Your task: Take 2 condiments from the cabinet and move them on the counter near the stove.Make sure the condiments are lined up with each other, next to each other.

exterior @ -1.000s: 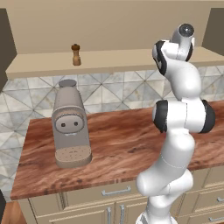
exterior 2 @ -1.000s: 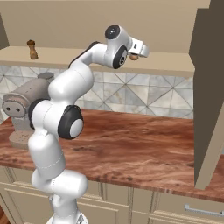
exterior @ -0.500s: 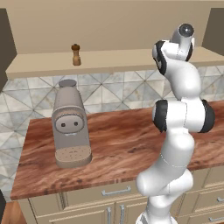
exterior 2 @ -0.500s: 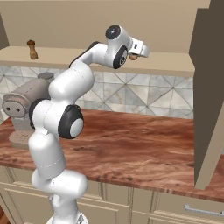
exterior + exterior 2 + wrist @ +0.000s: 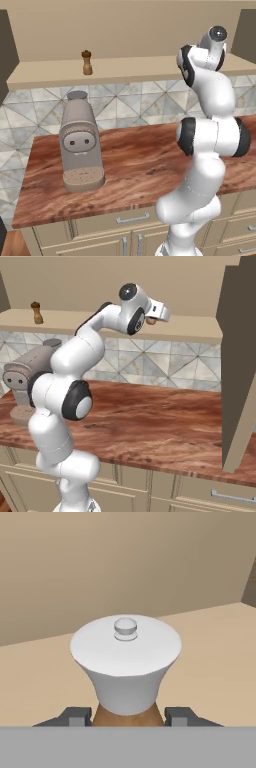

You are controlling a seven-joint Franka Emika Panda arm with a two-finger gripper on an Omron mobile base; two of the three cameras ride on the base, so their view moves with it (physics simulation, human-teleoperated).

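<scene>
Reaching up to the cabinet shelf (image 5: 130,67), the arm hides its own hand in the left base view. The pepper mill (image 5: 87,62) stands upright on the shelf, far to the left, well apart from the arm. Below, the coffee machine (image 5: 80,145) sits on the counter (image 5: 140,160), leaving bare wood to its right.

From the right base view the gripper (image 5: 156,315) sits at shelf height with a small brown shape just under it, probably the shaker; too small to be sure. The open cabinet door (image 5: 240,366) hangs close on the right, so I judge any withdrawal should come straight back toward the base before swinging. No stove is in view; its direction cannot be told.

The hand view gives the best read. The shaker (image 5: 126,662), white cap over a brown base, stands upright on the shelf board, centred between the two fingertips (image 5: 76,716), which flank its base. Whether the pads touch it or are spread apart I cannot tell; the contact is cut off at the bottom edge.

- Grip low on the brown base, not the flared cap.
- Lift a little before retracting, so the base clears the shelf lip.
- Shelf around it looks bare; back wall behind.
</scene>
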